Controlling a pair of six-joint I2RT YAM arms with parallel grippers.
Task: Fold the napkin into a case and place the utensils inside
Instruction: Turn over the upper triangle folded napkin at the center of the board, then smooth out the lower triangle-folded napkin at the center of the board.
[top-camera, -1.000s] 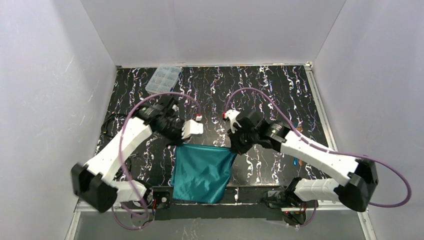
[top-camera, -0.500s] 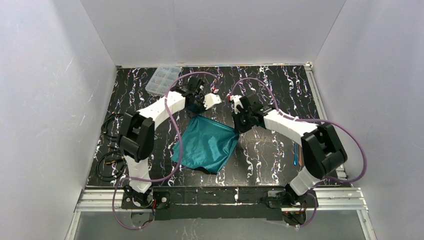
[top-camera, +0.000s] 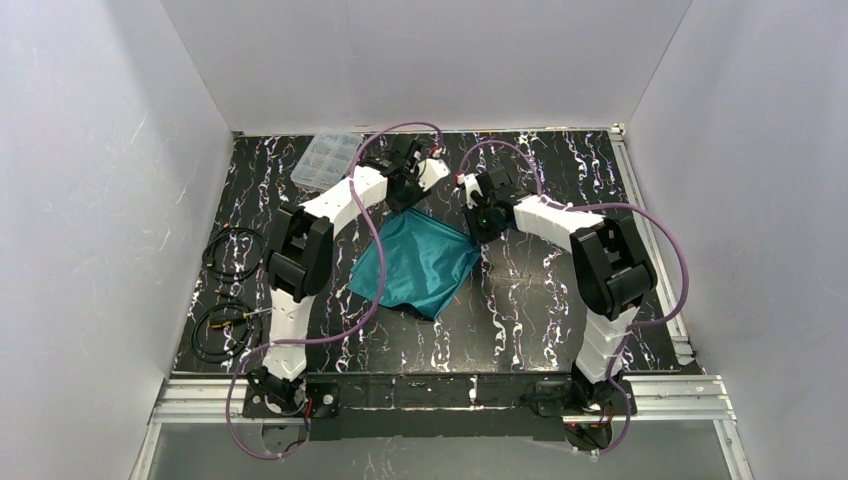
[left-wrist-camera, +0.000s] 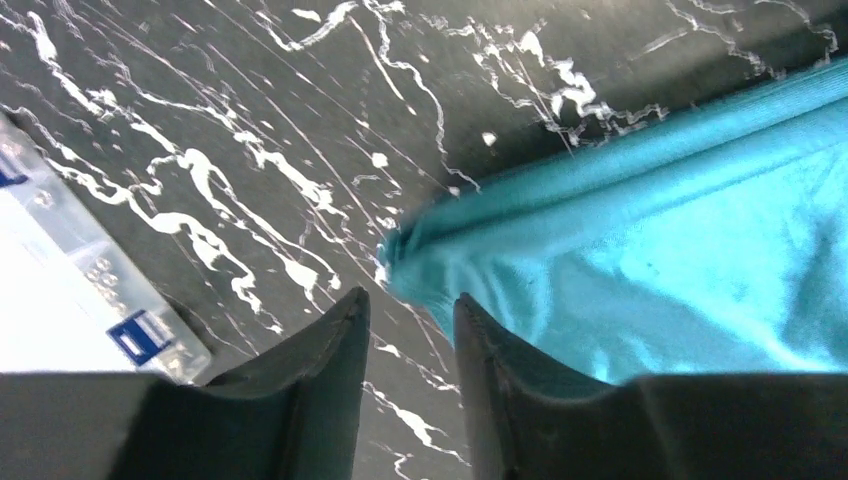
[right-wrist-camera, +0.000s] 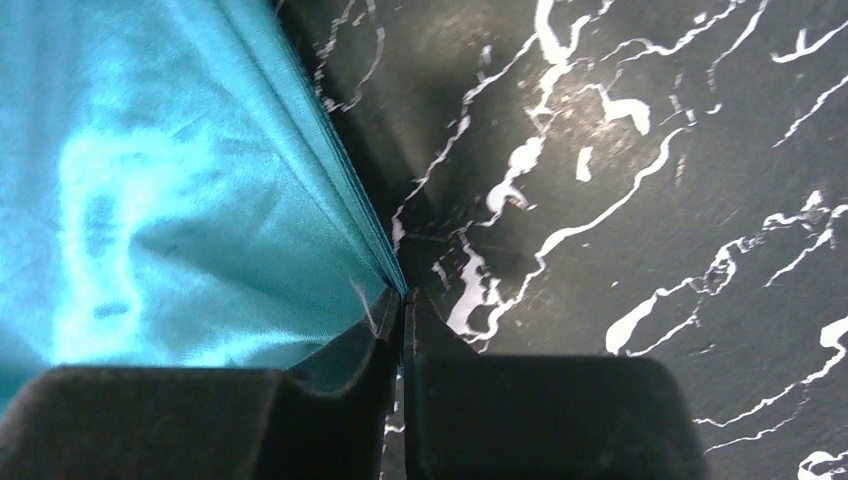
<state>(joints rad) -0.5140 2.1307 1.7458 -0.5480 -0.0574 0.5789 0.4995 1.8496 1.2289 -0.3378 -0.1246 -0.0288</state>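
Note:
The teal-green napkin (top-camera: 420, 265) lies loosely spread and rumpled on the black marbled table (top-camera: 530, 300), one corner pointing to the back. My left gripper (top-camera: 403, 200) is open right at that back corner; in the left wrist view the bunched corner (left-wrist-camera: 420, 250) lies just beyond the parted fingertips of the gripper (left-wrist-camera: 408, 297), ungripped. My right gripper (top-camera: 481, 232) is shut on the napkin's right corner; in the right wrist view the hem (right-wrist-camera: 340, 170) runs into the closed gripper (right-wrist-camera: 405, 295). The utensils do not show. No folded case shows.
A clear plastic compartment box (top-camera: 325, 158) stands at the back left, also in the left wrist view (left-wrist-camera: 60, 300). Coiled black cables (top-camera: 228, 252) lie along the table's left edge. White walls close in three sides.
Both arms have stretched toward the back and dragged the napkin away from the near edge to mid-table. The left jaws now stand open at the corner.

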